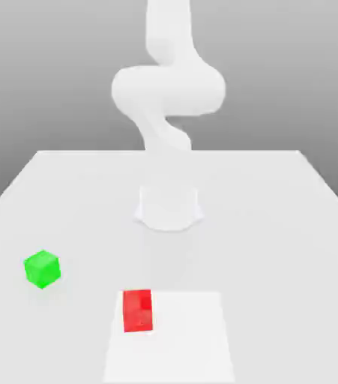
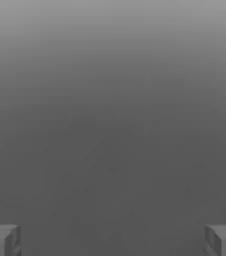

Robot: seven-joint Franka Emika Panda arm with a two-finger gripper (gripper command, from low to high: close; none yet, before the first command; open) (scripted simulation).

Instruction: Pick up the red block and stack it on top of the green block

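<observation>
The red block [image 1: 137,310] lies on the table near the front, at the left edge of a brighter white patch. The green block [image 1: 42,268] rests apart from it, further toward the exterior view's left. Behind both, the white arm [image 1: 168,90] rises from its base [image 1: 169,208] at the table's middle and goes up out of the frame. In the hand view my gripper [image 2: 113,241] is open, its two grey fingertips [image 2: 2,240] far apart, with only plain grey background between them and nothing held.
The white table [image 1: 276,225] stretches wide around the base. A brighter rectangular patch [image 1: 183,337] marks the front centre. The table's edges run along the back and slant down both sides.
</observation>
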